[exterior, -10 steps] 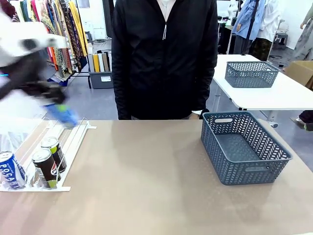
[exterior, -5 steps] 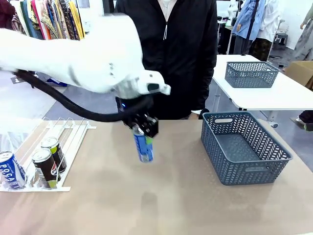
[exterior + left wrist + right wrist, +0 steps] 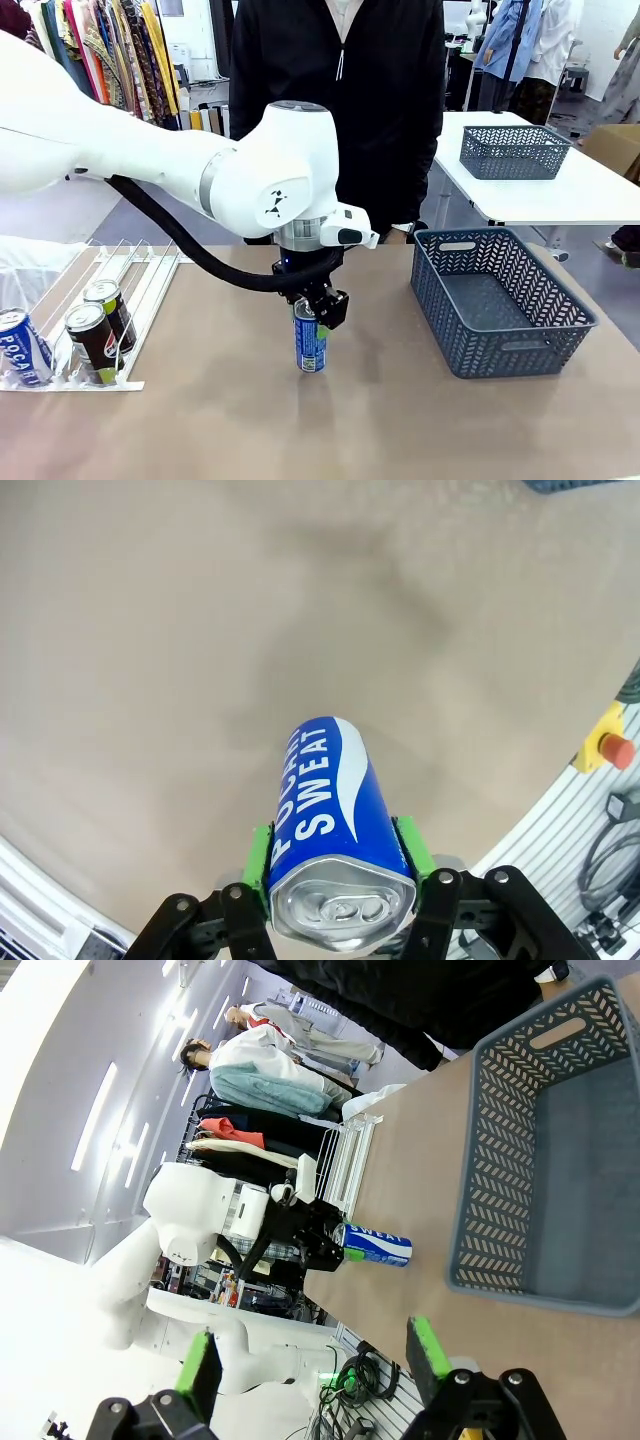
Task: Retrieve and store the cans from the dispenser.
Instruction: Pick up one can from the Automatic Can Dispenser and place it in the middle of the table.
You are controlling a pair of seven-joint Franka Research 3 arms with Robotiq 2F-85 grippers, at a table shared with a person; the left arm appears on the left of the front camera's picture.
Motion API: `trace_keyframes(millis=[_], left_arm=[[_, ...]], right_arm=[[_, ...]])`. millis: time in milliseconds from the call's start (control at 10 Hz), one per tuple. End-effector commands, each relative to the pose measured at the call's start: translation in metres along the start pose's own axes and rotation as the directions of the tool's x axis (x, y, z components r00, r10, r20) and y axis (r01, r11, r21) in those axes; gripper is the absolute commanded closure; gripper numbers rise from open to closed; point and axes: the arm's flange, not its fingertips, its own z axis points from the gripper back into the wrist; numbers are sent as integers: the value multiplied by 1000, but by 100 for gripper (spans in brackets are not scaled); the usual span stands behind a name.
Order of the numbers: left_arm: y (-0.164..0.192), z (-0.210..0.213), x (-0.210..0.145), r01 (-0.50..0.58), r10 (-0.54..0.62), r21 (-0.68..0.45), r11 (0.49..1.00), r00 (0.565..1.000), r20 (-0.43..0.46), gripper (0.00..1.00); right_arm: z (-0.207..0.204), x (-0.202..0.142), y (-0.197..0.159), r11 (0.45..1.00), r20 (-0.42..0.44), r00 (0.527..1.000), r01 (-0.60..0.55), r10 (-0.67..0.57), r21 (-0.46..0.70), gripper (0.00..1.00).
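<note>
Pinching the Pocari Sweat can (image 3: 311, 347) by its top, left gripper (image 3: 317, 314) holds it upright mid-table, dispenser (image 3: 150, 290) at nine o'clock; transfer step, I'd say: next, release it standing here on the table

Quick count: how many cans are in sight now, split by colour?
Blue: 2 (held can in the left hand, blue can on the dispenser)
Dark: 2 (front dark can, rear dark can, both on the dispenser)
Total: 4 cans
</note>
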Motion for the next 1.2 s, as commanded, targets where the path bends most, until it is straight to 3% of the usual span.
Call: trace_keyframes(millis=[0,400,500,600,700,1100], left_arm=[[2,5,1,-35,35,17,999,999,-12,100],[2,-2,2,-35,35,14,999,999,-21,100],[2,-3,3,-36,37,17,999,999,-21,73],[2,-4,3,-32,33,20,999,999,-21,16],[1,-4,3,-30,30,19,999,999,-30,0],[7,12,-4,-43,43,4,999,999,5,0]], right_arm=[[-1,4,3,1000,21,1000,-11,11,22,0],[-1,4,3,1000,21,1000,-11,11,22,0],[-1,4,3,1000,21,1000,-11,11,22,0],[-1,4,3,1000,21,1000,-11,11,22,0],[-1,4,3,1000,21,1000,-11,11,22,0],[-1,4,3,1000,21,1000,-11,11,22,0]])
